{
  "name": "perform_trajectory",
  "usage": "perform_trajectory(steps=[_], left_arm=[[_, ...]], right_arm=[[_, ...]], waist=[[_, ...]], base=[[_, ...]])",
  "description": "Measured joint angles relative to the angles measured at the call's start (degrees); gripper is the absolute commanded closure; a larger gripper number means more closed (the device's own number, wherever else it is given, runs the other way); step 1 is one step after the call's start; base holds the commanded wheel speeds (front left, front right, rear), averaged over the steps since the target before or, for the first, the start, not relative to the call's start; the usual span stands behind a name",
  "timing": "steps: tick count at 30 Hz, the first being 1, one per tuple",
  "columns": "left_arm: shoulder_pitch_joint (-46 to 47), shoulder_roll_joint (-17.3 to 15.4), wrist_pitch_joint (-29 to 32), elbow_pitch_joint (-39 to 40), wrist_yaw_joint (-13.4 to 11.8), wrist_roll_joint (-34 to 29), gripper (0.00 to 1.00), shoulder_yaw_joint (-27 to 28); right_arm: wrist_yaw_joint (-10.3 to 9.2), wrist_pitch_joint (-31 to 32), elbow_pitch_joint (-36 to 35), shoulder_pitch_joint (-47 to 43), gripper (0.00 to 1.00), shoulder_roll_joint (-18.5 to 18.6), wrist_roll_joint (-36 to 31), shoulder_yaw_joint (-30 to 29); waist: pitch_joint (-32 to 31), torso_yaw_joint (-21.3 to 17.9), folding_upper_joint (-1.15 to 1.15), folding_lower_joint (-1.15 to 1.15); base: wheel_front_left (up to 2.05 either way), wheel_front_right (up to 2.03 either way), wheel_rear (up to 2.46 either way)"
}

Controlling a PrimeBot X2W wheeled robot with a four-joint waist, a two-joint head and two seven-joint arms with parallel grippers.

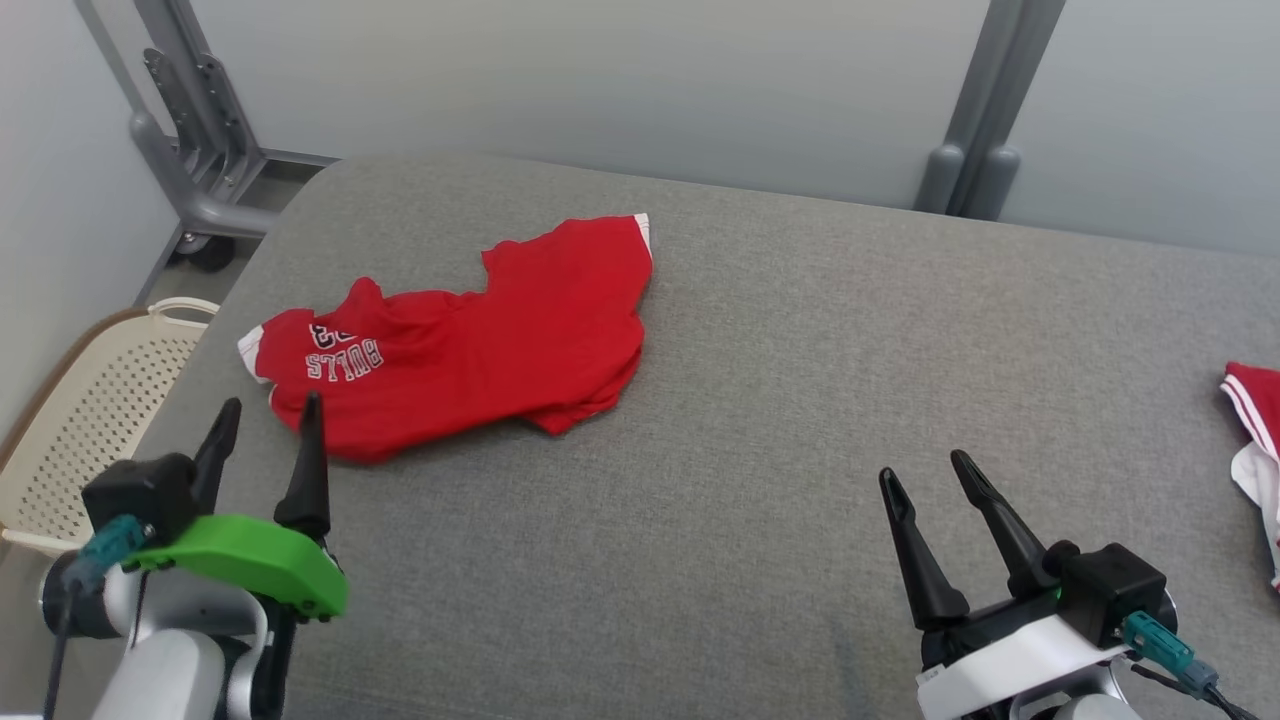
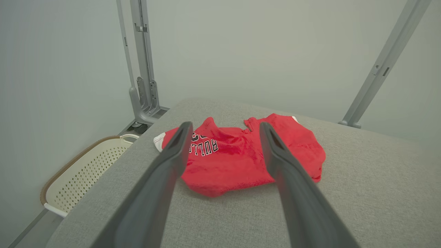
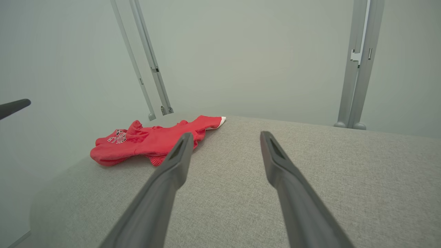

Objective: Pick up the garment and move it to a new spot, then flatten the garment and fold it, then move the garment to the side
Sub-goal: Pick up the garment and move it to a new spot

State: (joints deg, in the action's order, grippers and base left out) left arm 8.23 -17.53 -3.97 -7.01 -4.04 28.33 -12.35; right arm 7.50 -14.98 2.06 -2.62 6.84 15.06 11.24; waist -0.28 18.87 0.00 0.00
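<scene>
the shirt [image 1: 470, 340] lies just ahead of the left gripper [image 1: 268, 418], long axis left-right; right gripper [image 1: 925, 475] is farther; both spread wide, empty.

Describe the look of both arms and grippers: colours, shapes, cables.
Left gripper: two long, dark, tapered fingers on a bright green mount, with a black block, teal plug and dark cable, on a pale grey forearm. Right gripper: same dark fingers, but a white mount, again with black block, teal plug and cable.
</scene>
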Motion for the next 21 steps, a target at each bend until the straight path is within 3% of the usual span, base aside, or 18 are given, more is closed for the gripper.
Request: perform_trajectory(steps=[9,21], left_arm=[[12.3,-4.6,15.3,-8.4,2.6,7.6,0.00,3.1],[28.3,-12.1,31.7,-27.6,5.4,14.9,0.00,6.9]], right_arm=[[0.00,0.0,0.0,3.6,0.00,-0.1,0.0,1.1],[0.00,0.0,-0.1,10.3,0.00,-0.6,-0.1,3.3]], waist=[[4.0,-4.2,0.00,0.00],[11.2,-10.8,0.00,0.00]], base=[[0.00,0.00,0.00],[0.00,0.00,0.00]])
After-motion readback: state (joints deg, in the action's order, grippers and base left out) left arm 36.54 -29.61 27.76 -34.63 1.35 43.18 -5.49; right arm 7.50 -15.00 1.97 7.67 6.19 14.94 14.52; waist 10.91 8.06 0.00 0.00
